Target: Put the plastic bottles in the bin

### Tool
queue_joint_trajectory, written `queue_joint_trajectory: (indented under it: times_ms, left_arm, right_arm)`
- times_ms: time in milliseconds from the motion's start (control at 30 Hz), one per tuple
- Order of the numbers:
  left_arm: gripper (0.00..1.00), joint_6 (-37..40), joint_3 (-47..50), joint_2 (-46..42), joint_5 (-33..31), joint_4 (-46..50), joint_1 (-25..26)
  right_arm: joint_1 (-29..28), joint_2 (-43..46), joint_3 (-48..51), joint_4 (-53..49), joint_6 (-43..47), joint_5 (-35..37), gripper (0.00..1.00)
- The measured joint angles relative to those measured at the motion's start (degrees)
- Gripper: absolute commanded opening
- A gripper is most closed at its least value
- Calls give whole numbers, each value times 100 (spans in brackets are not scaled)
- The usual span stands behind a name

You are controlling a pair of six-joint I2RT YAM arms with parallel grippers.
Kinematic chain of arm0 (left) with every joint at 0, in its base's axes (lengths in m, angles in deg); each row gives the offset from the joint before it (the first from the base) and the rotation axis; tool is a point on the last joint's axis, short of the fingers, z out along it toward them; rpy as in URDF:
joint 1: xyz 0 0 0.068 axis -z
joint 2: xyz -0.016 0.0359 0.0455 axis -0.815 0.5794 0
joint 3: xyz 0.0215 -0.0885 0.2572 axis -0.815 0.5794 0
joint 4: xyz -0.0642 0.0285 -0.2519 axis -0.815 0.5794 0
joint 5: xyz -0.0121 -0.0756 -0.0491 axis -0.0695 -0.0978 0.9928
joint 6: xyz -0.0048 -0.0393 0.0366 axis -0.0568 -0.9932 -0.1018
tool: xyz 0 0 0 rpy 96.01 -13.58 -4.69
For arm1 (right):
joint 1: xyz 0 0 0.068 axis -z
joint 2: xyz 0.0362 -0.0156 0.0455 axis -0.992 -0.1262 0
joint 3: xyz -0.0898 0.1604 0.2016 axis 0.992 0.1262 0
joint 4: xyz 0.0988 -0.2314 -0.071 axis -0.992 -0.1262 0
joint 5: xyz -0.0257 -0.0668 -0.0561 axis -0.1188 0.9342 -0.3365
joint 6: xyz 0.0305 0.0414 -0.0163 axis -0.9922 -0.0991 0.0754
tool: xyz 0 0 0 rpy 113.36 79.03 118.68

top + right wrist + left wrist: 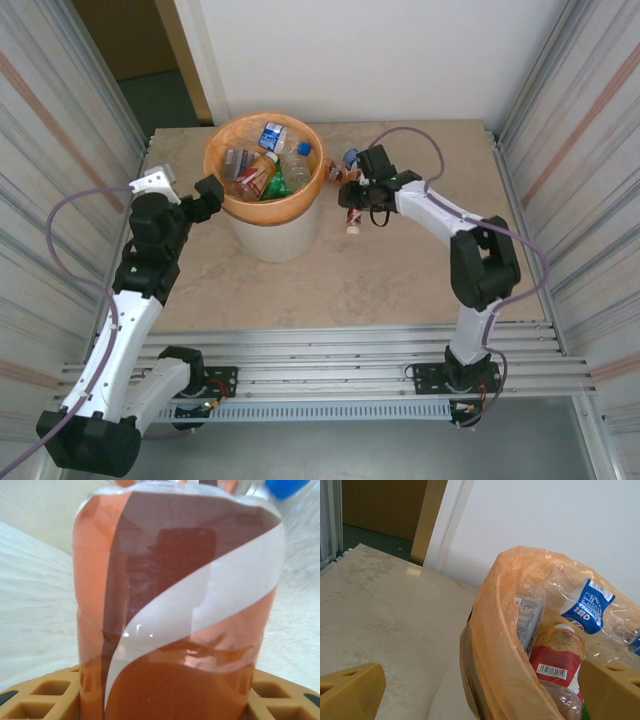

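Red-labelled bottle (175, 605) sits right against my right wrist lens, clamped between the right fingers (40, 695); overhead I see it at the bin's (272, 235) three o'clock, white cap (353, 228) pointing to six. Left fingers (350, 692) are spread, empty, at the bin's nine o'clock; that wrist camera reads labels on the binned bottles (555, 655) that overhead blurs.

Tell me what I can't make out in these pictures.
Right wrist view: the red-and-white labelled plastic bottle in the right gripper, near end cut off by the bottom edge.
Top view: whatever lies under the top bottles in the round off-white bin with orange liner; total count unclear.
Left wrist view: bin's right side cut off.
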Motion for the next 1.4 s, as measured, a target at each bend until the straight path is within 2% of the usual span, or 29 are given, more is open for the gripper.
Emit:
queue_joint_trajectory:
  times_ms: [333,600,1000,1400]
  left_arm:
    - [99,-48,0,0,24,-22,0]
    - [99,-85,0,57,92,-107,0]
    - [99,-125,0,129,175,-129,0]
    - [99,-201,0,260,328,-131,0]
  right_arm:
    - [-164,1659,155,-79,4,584,43]
    - [-433,2199,-66,-164,179,756,44]
    - [-861,1987,-1285,-195,1049,413,45]
    - [-1056,612,-3117,-356,1694,-151,45]
